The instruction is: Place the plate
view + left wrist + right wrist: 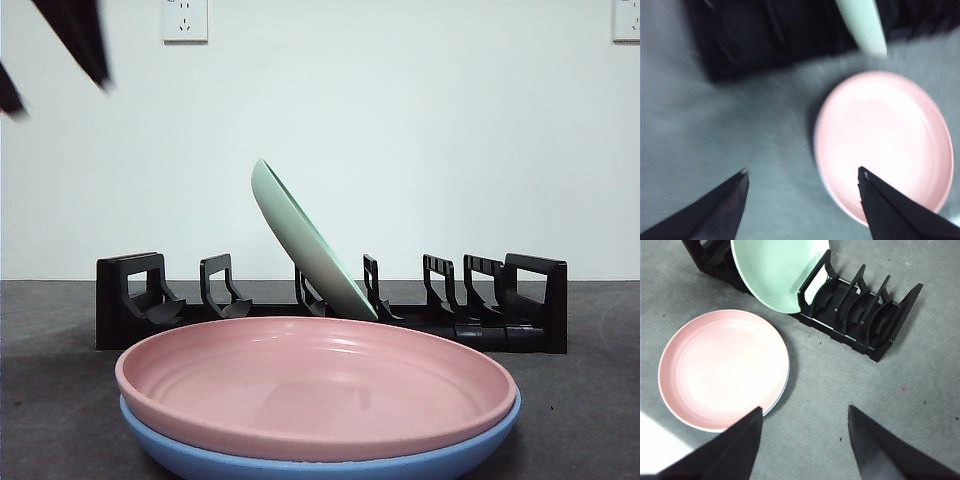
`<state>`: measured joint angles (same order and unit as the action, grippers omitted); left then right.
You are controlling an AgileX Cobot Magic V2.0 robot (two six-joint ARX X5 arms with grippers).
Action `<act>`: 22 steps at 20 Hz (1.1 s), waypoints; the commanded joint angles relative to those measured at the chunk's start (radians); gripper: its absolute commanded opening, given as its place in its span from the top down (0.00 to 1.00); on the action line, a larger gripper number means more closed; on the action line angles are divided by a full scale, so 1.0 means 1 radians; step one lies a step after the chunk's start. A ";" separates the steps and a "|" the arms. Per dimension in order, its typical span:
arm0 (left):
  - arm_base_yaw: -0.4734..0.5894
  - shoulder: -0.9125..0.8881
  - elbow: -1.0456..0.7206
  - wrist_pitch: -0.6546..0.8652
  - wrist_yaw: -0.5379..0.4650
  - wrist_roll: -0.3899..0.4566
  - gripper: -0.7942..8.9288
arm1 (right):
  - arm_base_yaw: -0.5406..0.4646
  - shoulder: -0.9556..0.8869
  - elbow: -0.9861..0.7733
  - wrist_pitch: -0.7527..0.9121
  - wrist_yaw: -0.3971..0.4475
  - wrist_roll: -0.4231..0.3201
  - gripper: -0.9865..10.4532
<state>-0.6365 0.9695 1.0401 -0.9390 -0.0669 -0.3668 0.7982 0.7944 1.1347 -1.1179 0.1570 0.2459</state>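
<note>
A pink plate (315, 385) lies stacked on a blue plate (330, 455) near the table's front. Behind them a green plate (305, 240) leans tilted in a slot of the black dish rack (130, 300). My left gripper (802, 172) hangs open and empty above the table beside the pink plate (885, 142); that view is blurred. It shows in the front view as dark tips at the top left (80, 40). My right gripper (805, 410) is open and empty, high above the table beside the pink plate (722, 367) and near the rack (860, 315).
The rack (860, 315) has several vacant slots on either side of the green plate (777, 270). Grey tabletop (900, 385) spreads around the plates. A white wall with outlets (185, 20) stands behind.
</note>
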 commanded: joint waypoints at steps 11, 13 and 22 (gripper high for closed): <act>0.035 -0.415 0.017 -0.186 -0.178 0.053 0.56 | -0.038 0.306 0.035 0.382 -0.327 0.082 0.69; 0.035 -0.417 0.017 -0.199 -0.178 0.040 0.56 | -0.062 0.418 0.071 0.466 -0.426 0.096 0.69; 0.035 -0.417 0.017 -0.198 -0.199 0.033 0.56 | -0.153 0.899 0.433 0.519 -0.573 0.093 0.69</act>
<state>-0.5976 0.5484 1.0405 -1.1473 -0.2600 -0.3294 0.6392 1.6791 1.5463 -0.6067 -0.4152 0.3439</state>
